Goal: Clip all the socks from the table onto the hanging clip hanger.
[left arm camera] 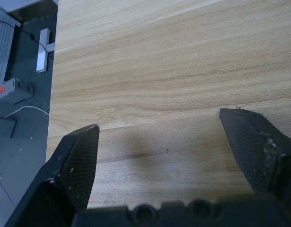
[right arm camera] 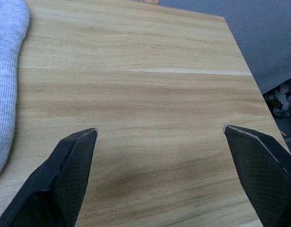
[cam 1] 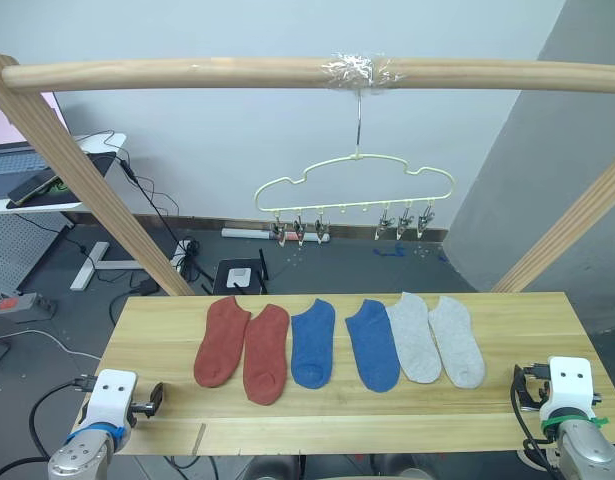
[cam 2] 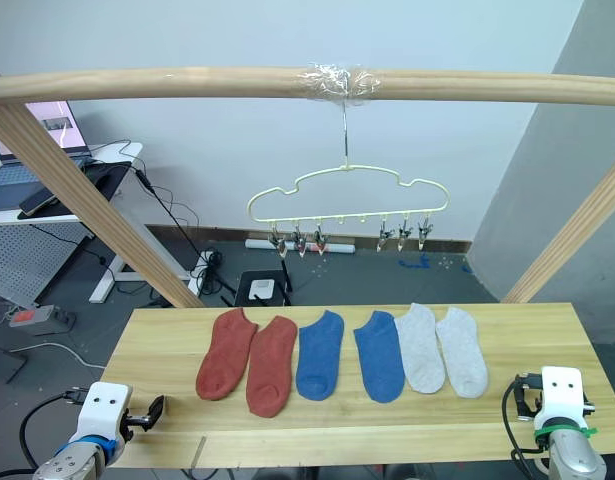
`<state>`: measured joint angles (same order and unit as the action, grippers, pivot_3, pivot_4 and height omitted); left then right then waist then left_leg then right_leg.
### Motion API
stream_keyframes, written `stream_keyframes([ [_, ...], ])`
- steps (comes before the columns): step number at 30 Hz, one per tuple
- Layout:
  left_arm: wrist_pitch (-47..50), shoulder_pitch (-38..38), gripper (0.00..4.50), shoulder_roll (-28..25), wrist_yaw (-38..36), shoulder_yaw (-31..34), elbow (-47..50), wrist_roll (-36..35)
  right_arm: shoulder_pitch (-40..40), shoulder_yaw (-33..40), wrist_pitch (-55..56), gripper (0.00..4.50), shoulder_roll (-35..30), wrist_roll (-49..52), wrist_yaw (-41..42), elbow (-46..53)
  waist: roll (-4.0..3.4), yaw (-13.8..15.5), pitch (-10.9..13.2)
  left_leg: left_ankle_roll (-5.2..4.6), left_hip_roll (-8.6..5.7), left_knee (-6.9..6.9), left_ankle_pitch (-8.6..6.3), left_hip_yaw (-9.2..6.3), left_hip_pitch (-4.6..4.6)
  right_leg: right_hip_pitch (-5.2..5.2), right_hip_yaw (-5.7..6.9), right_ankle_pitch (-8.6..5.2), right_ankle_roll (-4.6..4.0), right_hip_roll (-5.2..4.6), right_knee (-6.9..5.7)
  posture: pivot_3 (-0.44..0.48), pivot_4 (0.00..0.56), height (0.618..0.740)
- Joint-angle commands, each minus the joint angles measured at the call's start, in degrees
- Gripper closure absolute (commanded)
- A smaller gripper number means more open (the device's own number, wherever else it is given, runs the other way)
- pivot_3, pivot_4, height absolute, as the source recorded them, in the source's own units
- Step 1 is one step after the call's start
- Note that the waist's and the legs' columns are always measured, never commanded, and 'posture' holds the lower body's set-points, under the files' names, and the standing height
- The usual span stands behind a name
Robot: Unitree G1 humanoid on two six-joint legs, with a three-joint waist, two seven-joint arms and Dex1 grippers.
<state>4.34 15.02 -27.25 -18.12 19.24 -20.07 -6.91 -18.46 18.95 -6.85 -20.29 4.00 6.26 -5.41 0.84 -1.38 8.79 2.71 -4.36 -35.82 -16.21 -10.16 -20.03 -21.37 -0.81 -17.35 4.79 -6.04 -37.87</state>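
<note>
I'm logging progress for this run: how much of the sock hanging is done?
Nothing is done yet: all six socks lie in a row on the table, and the clip hanger carries none. Nothing is in hand: the left gripper and right gripper are open over bare wood. All six clippings remain.

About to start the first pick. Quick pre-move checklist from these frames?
1. Left gripper open over bare table: ok.
2. Right gripper open, nothing between the fingers: ok.
3. Six socks flat in a row: rust-red pair, blue pair, grey pair: ok.
4. Nearest grey sock beside the right gripper, not touching: ok.
5. Clip hanger hung from the wooden pole, no socks on it: ok.
6. Clips open or shut: cannot tell.
</note>
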Motion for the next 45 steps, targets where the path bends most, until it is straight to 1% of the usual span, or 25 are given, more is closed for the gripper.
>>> stream_keyframes([
  [1, -0.80, 0.02, 0.03, -0.60, -0.37, 1.82, 1.30, -1.39, 0.43, 0.26, 1.11, 0.00, -0.13, -0.22, 0.16, 0.15, 0.00, 0.00, -0.02, 0.00, 0.00, 0.00, 0.00, 0.00, 0.00, 0.00, 0.00, 0.00, 0.00, 0.00, 0.00, -0.007, 0.122, 0.740],
  [11, -0.69, 0.01, 0.03, 1.15, -1.00, 3.55, 4.23, -4.98, 0.92, -0.20, 1.78, 0.00, -0.41, -1.00, 1.08, 0.42, -0.05, -0.01, -0.18, 0.00, 0.00, -0.03, 0.00, 0.03, 0.02, 0.03, -0.03, 0.01, -0.01, 0.01, -0.03, -0.009, 0.118, 0.740],
  [19, -0.81, -0.31, 0.03, 0.28, -1.50, 3.68, 4.20, -5.30, 2.02, -0.03, 1.69, 0.00, 0.61, -1.03, -0.09, 0.32, -0.02, -0.06, -0.23, 0.00, 0.01, -0.06, 0.00, 0.07, 0.02, 0.05, -0.06, 0.02, -0.01, 0.03, -0.07, -0.012, 0.119, 0.740],
  [22, -0.93, -0.15, 0.03, 0.23, -1.84, 4.03, 6.45, -6.01, 2.64, -0.60, 2.01, 0.00, 0.01, -1.06, 0.92, 1.74, -0.02, -0.07, -0.22, 0.00, 0.02, -0.06, 0.00, 0.07, 0.02, 0.04, -0.06, 0.03, -0.01, 0.03, -0.07, -0.010, 0.122, 0.740],
  [26, 1.02, 0.77, 0.03, 1.25, -3.47, 3.47, 16.24, -8.85, 3.82, -4.61, 0.74, 0.00, -1.59, 0.24, 7.20, 6.46, -0.02, -0.13, -0.19, 0.00, 0.04, -0.11, 0.00, 0.08, 0.01, 0.05, -0.06, 0.03, -0.02, 0.03, -0.08, -0.012, 0.129, 0.740],
  [28, 3.49, 0.80, 0.03, 1.95, -3.51, 2.84, 22.41, -10.56, 4.56, -6.59, -1.43, 0.00, -2.11, 2.58, 11.27, 9.32, -0.03, -0.13, -0.19, 0.00, 0.05, -0.13, 0.01, 0.12, 0.01, 0.09, -0.10, 0.08, -0.01, 0.03, -0.08, -0.006, 0.128, 0.740],
  [30, 6.98, 0.02, 0.03, 2.65, -3.99, 1.47, 29.28, -13.30, 5.58, -9.64, -3.10, 0.00, -3.64, 4.84, 17.05, 12.95, -0.02, -0.12, -0.19, 0.00, 0.07, -0.15, 0.01, 0.10, 0.01, 0.13, -0.09, 0.09, -0.01, 0.06, -0.07, -0.004, 0.131, 0.740],
  [33, 11.31, -1.86, 0.03, 3.33, -4.24, -0.83, 36.20, -15.55, 7.35, -13.08, -4.46, 0.00, -5.97, 8.01, 24.48, 16.86, -0.04, -0.11, -0.14, 0.00, 0.06, -0.18, 0.01, 0.11, -0.03, 0.13, -0.10, 0.10, 0.01, 0.07, -0.06, 0.001, 0.130, 0.740],
  [36, 14.76, -4.30, 0.63, 4.54, -3.43, -2.54, 40.72, -17.90, 10.42, -15.00, -4.94, 0.00, -7.90, 9.95, 29.34, 18.83, -0.04, -0.02, -0.14, 0.00, 0.05, -0.19, 0.01, 0.10, -0.02, 0.16, -0.07, 0.11, 0.02, 0.08, -0.04, 0.004, 0.131, 0.740],
  [38, 16.15, -5.05, 1.17, 5.08, -2.99, -3.23, 41.97, -18.24, 12.42, -15.03, -5.48, 0.00, -7.78, 11.01, 29.86, 18.83, -0.02, -0.08, -0.13, 0.00, 0.05, -0.19, 0.01, 0.12, -0.02, 0.16, -0.08, 0.11, 0.02, 0.10, -0.03, -0.001, 0.130, 0.740],
  [41, 16.79, -6.65, 2.04, 4.95, -2.40, -5.50, 43.89, -16.51, 15.13, -16.11, -5.51, 0.00, -7.63, 12.02, 31.01, 20.02, -0.02, -0.07, -0.13, 0.01, 0.05, -0.19, 0.02, 0.15, -0.02, 0.12, -0.11, 0.11, 0.01, 0.17, -0.02, -0.001, 0.131, 0.740],
  [45, 18.11, -11.70, 2.04, 6.43, -0.62, -9.68, 45.76, -15.37, 18.94, -18.84, -7.73, 0.00, -6.77, 14.36, 32.70, 24.59, 0.01, 0.15, -0.09, 0.03, 0.05, -0.25, 0.03, 0.12, -0.20, 0.03, -0.04, 0.14, -0.03, 0.20, -0.02, -0.007, 0.130, 0.740],
])
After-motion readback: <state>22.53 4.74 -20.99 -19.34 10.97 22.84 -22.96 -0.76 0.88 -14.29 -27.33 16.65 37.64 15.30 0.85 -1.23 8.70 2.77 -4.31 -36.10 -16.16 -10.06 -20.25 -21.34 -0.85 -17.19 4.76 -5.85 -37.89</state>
